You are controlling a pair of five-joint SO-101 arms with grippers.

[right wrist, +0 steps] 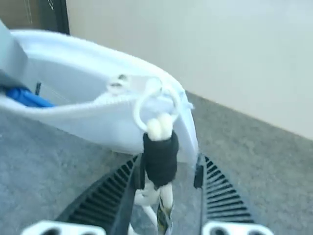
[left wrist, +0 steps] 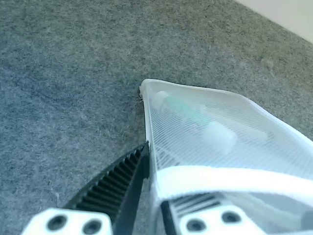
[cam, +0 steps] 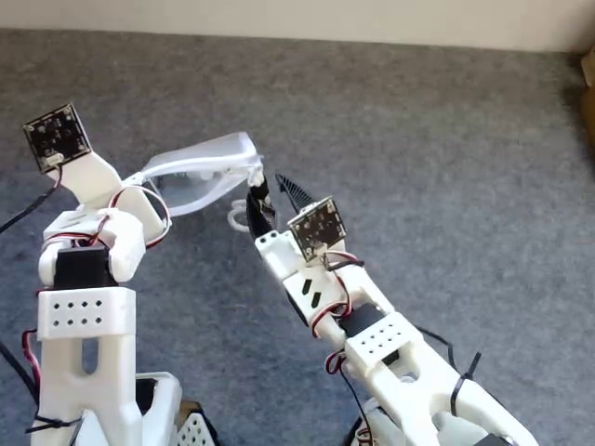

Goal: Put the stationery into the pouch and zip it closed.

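Stationery (left wrist: 195, 113) indistinct behind pouch (left wrist: 254, 147) mesh; pouch's one end beyond the view's edge.

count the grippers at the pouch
2. The left gripper grips one end of the pouch; the right gripper sits open around the zip pull at the other end.

Grey carpet (cam: 446, 121) underfoot — a pale wall (right wrist: 205, 44) rising behind.

Bright, even daylight; soft shadows
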